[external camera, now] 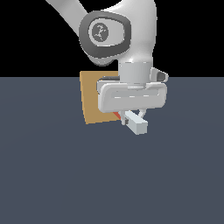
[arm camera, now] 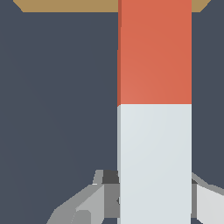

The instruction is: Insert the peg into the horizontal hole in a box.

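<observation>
My gripper (external camera: 135, 114) is shut on the white half of the peg (external camera: 138, 125), holding it level above the floor. The peg's orange-red half (external camera: 117, 115) points at the tan box (external camera: 93, 98), which stands upright behind the hand. The hand and peg cover the middle of the box's face, so the hole is hidden. In the wrist view the peg (arm camera: 155, 109) runs from between the grey fingers (arm camera: 98, 199) of my gripper (arm camera: 155, 194) up to the box (arm camera: 65, 5), with the orange-red end reaching the box's edge.
A flat dark blue-grey floor (external camera: 52, 175) spreads around the box on every side. The white arm (external camera: 131, 35) rises above the hand and covers the box's top right corner.
</observation>
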`<state>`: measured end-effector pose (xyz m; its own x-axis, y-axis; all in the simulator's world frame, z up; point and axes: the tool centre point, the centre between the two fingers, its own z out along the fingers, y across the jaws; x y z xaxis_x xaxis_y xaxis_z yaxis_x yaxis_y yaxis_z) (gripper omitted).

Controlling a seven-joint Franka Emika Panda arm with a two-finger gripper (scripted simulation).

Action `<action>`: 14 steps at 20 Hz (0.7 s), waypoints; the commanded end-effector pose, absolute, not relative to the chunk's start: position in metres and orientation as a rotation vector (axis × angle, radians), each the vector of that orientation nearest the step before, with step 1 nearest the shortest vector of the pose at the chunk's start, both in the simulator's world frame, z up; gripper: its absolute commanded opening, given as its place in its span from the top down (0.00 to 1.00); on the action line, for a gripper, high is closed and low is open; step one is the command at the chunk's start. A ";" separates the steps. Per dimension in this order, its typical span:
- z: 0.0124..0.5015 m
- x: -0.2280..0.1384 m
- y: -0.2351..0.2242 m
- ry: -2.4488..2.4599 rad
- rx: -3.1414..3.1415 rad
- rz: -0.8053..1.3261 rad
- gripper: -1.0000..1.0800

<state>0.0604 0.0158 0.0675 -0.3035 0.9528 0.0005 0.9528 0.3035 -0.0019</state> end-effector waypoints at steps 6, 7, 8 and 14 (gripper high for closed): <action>0.068 0.059 0.019 -2.536 -1.853 0.001 1.00; 0.068 0.058 0.022 -2.536 -1.853 0.001 1.00; 0.068 0.057 0.026 -2.536 -1.853 0.001 1.00; 0.069 0.043 0.067 -2.537 -1.853 -0.001 1.00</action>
